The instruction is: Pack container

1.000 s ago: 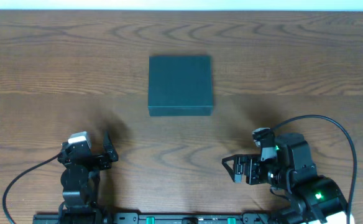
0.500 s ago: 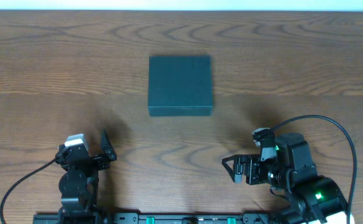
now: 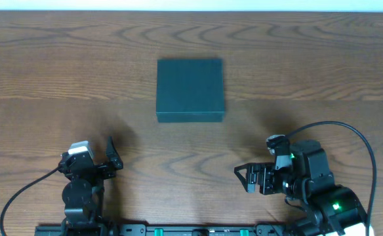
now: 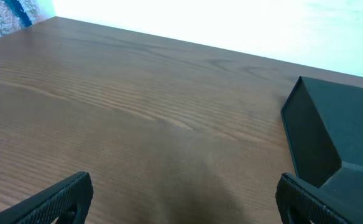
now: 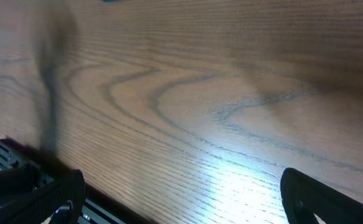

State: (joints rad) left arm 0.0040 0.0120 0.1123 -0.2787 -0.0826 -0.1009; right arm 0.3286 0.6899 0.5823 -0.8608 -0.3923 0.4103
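The container (image 3: 190,89) is a dark teal-black square box lying flat on the wooden table, with its lid shut. In the left wrist view its near corner (image 4: 337,134) shows at the right edge. My left gripper (image 3: 100,156) is open and empty at the front left, well short of the box and to its left. Its fingertips frame bare wood in the left wrist view (image 4: 184,199). My right gripper (image 3: 244,178) is open and empty at the front right and points left. It shows mostly table in the right wrist view (image 5: 181,193).
The wooden table (image 3: 309,72) runs to a white far edge. A black rail (image 3: 191,229) with the arm bases lies along the front edge. A black cable (image 3: 359,141) loops from the right arm. No snack packets are in view.
My left gripper has drawn back slightly toward the front edge and turned a little. The right arm and the box have not moved.
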